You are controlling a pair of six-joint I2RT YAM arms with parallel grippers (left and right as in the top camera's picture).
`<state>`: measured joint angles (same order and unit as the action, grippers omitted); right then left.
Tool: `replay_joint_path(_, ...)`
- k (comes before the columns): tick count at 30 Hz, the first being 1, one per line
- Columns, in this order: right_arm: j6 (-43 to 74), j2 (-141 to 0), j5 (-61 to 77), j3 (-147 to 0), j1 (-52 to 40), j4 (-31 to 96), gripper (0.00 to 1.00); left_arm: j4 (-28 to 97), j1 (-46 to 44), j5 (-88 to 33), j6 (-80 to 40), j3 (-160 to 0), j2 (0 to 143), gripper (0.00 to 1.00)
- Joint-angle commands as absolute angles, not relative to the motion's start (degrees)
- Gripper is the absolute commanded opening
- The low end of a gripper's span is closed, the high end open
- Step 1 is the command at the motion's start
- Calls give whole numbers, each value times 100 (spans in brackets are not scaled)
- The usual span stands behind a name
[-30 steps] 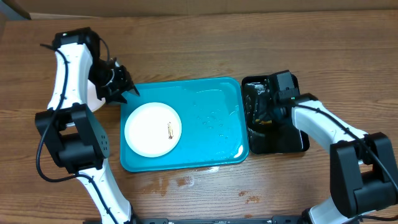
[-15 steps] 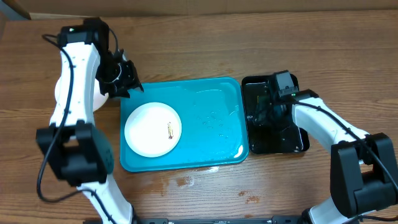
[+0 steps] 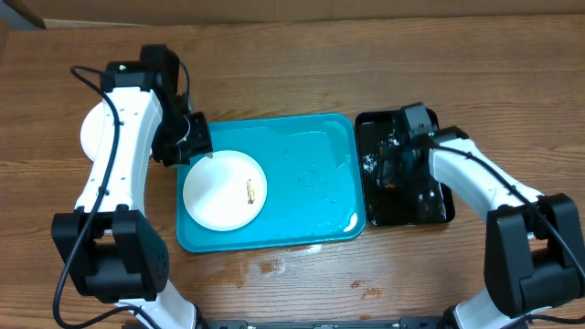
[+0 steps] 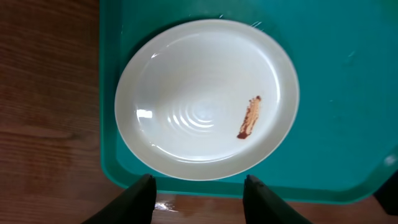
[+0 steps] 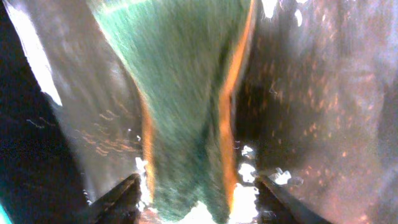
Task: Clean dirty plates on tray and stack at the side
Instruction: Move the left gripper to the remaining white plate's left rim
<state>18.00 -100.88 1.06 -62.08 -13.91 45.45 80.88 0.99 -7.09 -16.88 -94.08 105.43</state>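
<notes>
- A wooden table (image 3: 302, 55) carries the blue tray (image 3: 274, 244) in the middle and a black tray (image 3: 430, 215) touching its right end.
- One white plate (image 3: 219, 192) lies flat in the tray's left half. It has a brown smear (image 3: 249, 190) right of its centre, and the rest of the tray holds only wet patches.
- The left gripper (image 3: 187, 146) hovers at the tray's far-left corner, just beside the plate's rim. In its wrist view the fingers (image 4: 143, 198) stand apart with nothing between them, and the plate lies straight ahead.
- The plate is round, so any rim point suits a grasp. The left arm is much the nearer one.
- The right gripper (image 3: 388, 164) is down in the black tray, well apart from the plate. A green sponge (image 5: 186, 124) with orange edges sits between its fingers, but I cannot tell if they pinch it.
- Another white plate (image 3: 91, 132) rests on the table's left side, partly hidden by the left arm.
</notes>
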Motion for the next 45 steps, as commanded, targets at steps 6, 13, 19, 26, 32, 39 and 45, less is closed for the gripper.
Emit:
replay_joint_path(6,1763,-10221,-145,-6554,-1376,3828,72,7590,126,-519,-1778,-8661,10169,48)
replay_joint_path(13,1765,-10639,-349,-6333,-1376,3127,67,7526,137,-471,-1542,-8635,9996,54)
replay_joint_path(19,1763,-10702,-517,-6333,-1376,2891,4,7533,141,-692,-1212,-8392,9996,56)
replay_joint_path(26,1824,-10702,-305,-6333,-1376,2989,71,7706,172,-1052,-941,-7957,9996,56)
replay_joint_path(32,1822,-10702,-231,-6335,-1376,3247,80,7500,331,-537,-1424,-7542,9996,54)
replay_joint_path(39,1822,-10702,-228,-6335,-1376,3179,100,7201,685,-364,-1752,-7548,9996,55)
replay_joint_path(45,1822,-10702,-228,-6335,-1376,3179,100,7057,825,-294,-1850,-7531,9996,55)
